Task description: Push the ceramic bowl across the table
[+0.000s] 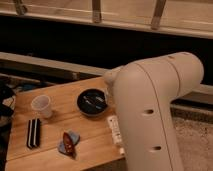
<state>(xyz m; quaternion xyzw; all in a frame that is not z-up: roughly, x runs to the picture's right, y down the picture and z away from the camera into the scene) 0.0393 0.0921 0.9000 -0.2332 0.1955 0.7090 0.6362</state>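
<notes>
The black glossy ceramic bowl point(92, 102) sits on the light-brown wooden table point(60, 90), right of its middle. My white arm point(155, 110) fills the right side of the view and reaches down at the bowl's right edge. My gripper point(107, 95) is at that right rim, mostly hidden by the arm.
A small white cup point(41, 106) stands left of the bowl. A black flat case point(33, 133) lies at the front left. A red and blue item point(67, 143) lies in front of the bowl. A white bar-shaped object point(116, 129) lies by the arm. Pale railing behind.
</notes>
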